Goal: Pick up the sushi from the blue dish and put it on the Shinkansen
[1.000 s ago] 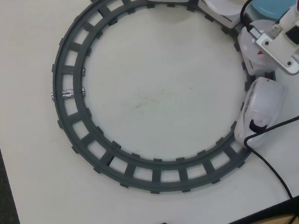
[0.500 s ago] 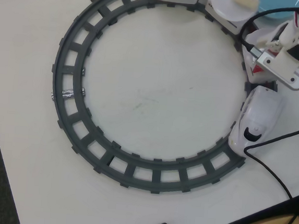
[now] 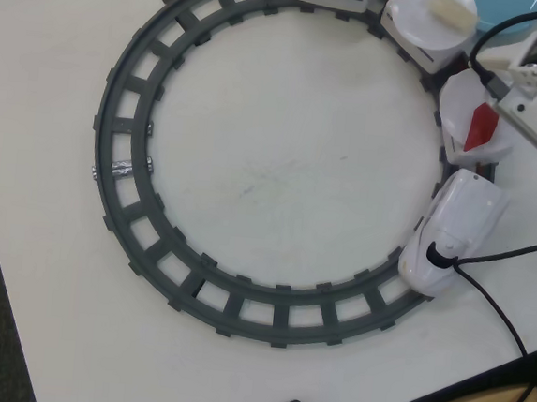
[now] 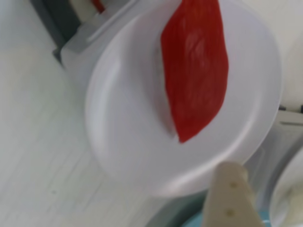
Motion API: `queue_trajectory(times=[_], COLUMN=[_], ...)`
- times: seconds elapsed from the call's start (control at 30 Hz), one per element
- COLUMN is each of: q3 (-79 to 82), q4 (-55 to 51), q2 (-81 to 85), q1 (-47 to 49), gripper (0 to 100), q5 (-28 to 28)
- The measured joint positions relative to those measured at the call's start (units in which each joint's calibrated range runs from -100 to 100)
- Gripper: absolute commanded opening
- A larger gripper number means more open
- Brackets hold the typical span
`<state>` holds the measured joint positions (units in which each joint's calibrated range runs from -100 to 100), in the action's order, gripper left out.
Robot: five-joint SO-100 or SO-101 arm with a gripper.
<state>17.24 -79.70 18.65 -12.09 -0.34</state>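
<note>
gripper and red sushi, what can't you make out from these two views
- Gripper: open or shut unclear; overhead view, arm body covers the jaws.
- Sushi: top end cut off by the wrist view's upper edge; blurred.
- Blue dish: mostly beyond the overhead view's top edge; contents unseen.
- Shinkansen: rear cars cropped at the top.

Legible text, labels, brands, numbers, signs: none showing in the overhead view or the wrist view.
</note>
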Motion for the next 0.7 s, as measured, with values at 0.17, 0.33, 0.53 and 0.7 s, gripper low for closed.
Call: queue_trajectory(times=[0.17,0.33,0.53,0.7], q3=[0.00,0.09,4.05,18.19], q4=[-4.02,-3.24,-1.05,3.15], q2=[6.40,12.29,20.80,31.58], q1=[-1.58,-13.63,-31.51,-33.64], gripper=[25,6,2,2], q5=[0.00,0.00,0.00,-0.05])
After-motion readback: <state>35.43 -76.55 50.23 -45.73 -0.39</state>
